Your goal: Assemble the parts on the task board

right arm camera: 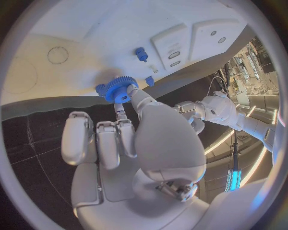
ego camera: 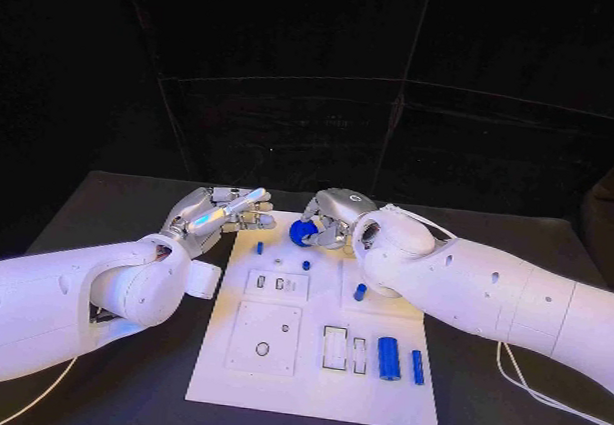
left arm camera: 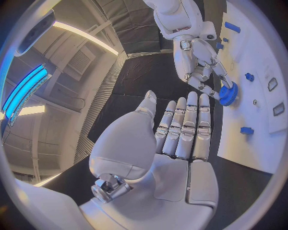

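Head view: I see my right hand (ego camera: 339, 215) at the far edge of the white board (ego camera: 314, 389), grasping a blue gear (ego camera: 302, 233) between its fingers (ego camera: 320, 236). The gear sits just above the board's far end, near the middle of that edge; I cannot tell whether it touches the surface. My left hand (ego camera: 218, 213) hovers over the board's far left corner with its fingers straight and together, released and holding nothing.

Two small blue pegs (ego camera: 305, 265) stand on the board just nearer than the gear, and another small blue piece (ego camera: 359, 291) lies close to the right arm. Toward the board's near right side, two blue cylinders (ego camera: 389, 358) lie side by side next to a pair of rectangular slots (ego camera: 334, 346).

In the right wrist view the gear (right arm camera: 120, 89) shows its teeth and centre hole, pinched at the fingertips (right arm camera: 133, 94) against the pale board (right arm camera: 90, 28). In the left wrist view the open left hand (left arm camera: 174, 143) points toward the right hand (left arm camera: 198, 62) and the gear (left arm camera: 228, 93).
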